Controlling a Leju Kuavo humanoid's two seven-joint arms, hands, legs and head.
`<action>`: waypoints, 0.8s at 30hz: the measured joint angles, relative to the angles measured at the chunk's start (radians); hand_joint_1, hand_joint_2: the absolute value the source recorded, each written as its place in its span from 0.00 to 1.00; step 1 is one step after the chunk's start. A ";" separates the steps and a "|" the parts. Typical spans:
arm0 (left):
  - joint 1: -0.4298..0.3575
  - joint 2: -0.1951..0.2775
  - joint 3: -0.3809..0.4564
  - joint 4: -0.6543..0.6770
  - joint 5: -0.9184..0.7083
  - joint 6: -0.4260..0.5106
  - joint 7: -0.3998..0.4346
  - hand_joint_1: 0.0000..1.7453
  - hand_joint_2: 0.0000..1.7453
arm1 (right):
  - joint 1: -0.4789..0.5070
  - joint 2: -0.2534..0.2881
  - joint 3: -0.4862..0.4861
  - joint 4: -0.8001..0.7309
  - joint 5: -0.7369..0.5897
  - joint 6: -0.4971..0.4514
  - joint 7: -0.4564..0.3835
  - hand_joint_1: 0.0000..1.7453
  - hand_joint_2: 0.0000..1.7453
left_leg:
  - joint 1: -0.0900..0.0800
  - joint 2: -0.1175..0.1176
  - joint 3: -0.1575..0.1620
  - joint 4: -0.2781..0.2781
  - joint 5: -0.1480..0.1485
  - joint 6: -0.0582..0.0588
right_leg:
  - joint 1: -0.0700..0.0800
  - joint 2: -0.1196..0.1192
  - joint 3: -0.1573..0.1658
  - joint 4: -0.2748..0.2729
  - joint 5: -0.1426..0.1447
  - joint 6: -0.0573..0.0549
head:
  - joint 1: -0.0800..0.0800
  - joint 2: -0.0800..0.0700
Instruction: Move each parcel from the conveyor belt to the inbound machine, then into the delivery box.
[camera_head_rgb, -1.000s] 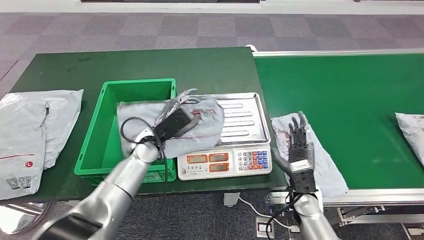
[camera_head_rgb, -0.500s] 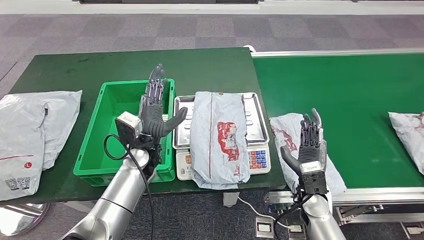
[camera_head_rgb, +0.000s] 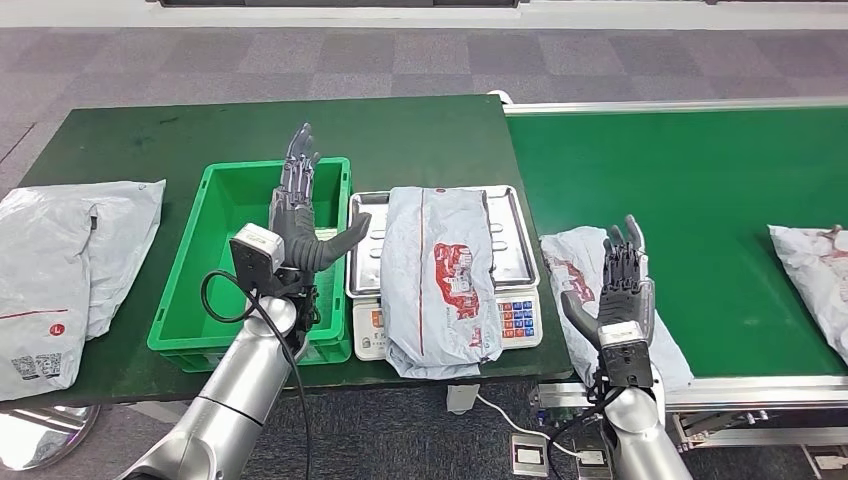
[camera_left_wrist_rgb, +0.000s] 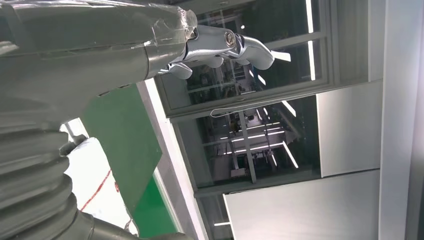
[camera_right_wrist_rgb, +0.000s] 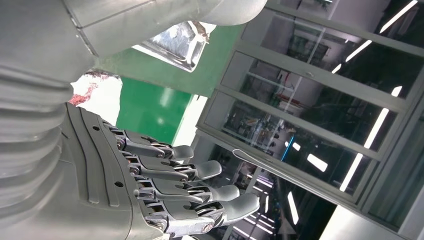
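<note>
A grey parcel with red print (camera_head_rgb: 441, 278) lies lengthwise on the weighing scale (camera_head_rgb: 366, 240), its near end hanging over the keypad. My left hand (camera_head_rgb: 300, 215) is raised over the green box (camera_head_rgb: 190, 280), fingers straight and spread, holding nothing. My right hand (camera_head_rgb: 620, 285) is upright and open above a second grey parcel (camera_head_rgb: 575, 262) on the near edge of the conveyor belt (camera_head_rgb: 700, 190). A third parcel (camera_head_rgb: 815, 265) lies at the belt's right edge. In the right wrist view the fingers (camera_right_wrist_rgb: 185, 185) are extended with nothing in them.
A pile of grey parcels (camera_head_rgb: 60, 270) lies on the dark green table (camera_head_rgb: 420, 130) at the far left. The green box is bare inside. Carpeted floor lies beyond the table and belt.
One second ago my left hand held the parcel over the box and scale; now the parcel lies flat on the scale and the hand is lifted open. The far right parcel has shifted left.
</note>
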 joint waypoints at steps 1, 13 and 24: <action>0.000 0.000 0.000 0.000 0.000 0.000 0.000 0.00 1.00 | 0.000 0.000 0.000 0.000 0.000 0.000 0.000 0.00 1.00 | 0.000 0.000 0.000 0.000 0.000 0.000 | 0.000 0.000 0.000 0.000 0.000 0.000 | 0.000 0.000; -0.006 0.001 -0.007 0.005 -0.021 0.128 0.000 0.00 1.00 | -0.019 0.003 -0.006 0.006 0.018 0.012 0.000 0.00 1.00 | 0.000 0.001 0.000 0.000 0.000 0.000 | 0.000 0.000 -0.001 0.000 0.000 0.000 | 0.000 0.000; -0.071 -0.079 -0.279 0.304 -0.488 -0.156 0.298 0.00 1.00 | -0.029 0.019 -0.080 0.020 0.067 0.057 0.001 0.00 1.00 | -0.002 -0.003 0.000 0.001 0.000 0.002 | -0.002 -0.003 0.000 -0.001 0.000 0.001 | 0.000 0.000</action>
